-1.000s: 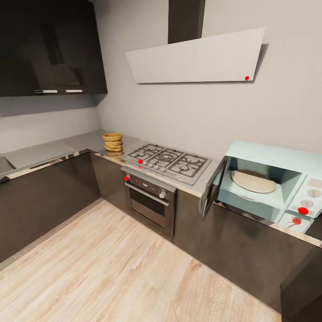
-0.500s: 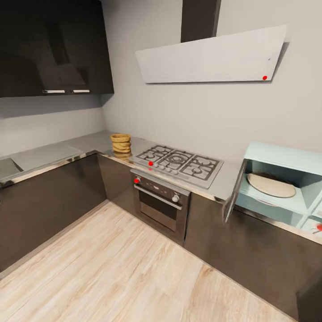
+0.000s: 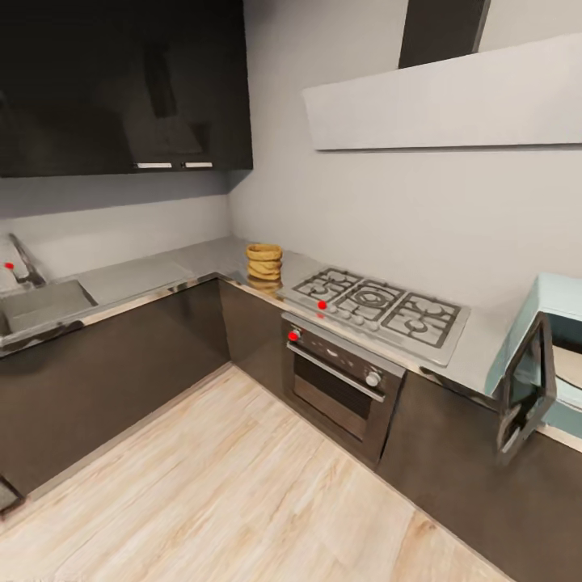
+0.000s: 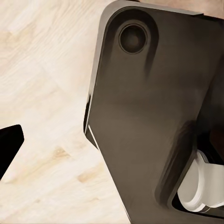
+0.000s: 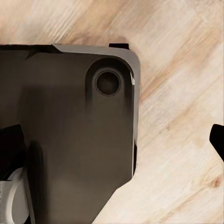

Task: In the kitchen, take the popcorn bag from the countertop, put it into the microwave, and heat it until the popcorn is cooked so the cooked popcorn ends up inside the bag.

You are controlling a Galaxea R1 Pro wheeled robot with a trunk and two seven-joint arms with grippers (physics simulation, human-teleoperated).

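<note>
Each wrist camera looked down on the robot's dark base [image 4: 154,116] over the light wood floor [image 4: 42,70]. A dark fingertip [image 4: 9,144] of the left gripper showed at one edge of its view, and a dark fingertip [image 5: 218,140] of the right gripper at an edge of the other; whether either gripper was spread or closed could not be told.

In the head view, the popcorn bag [image 3: 264,264] stood upright on the countertop [image 3: 145,275] near its inner corner, just beside the gas hob [image 3: 380,309]. The built-in oven [image 3: 343,384] sat below the hob. Along the countertop's far right end stood the microwave [image 3: 562,299], its dark glass door [image 3: 527,386] swung open. A sink [image 3: 36,303] lay at the countertop's left end.
</note>
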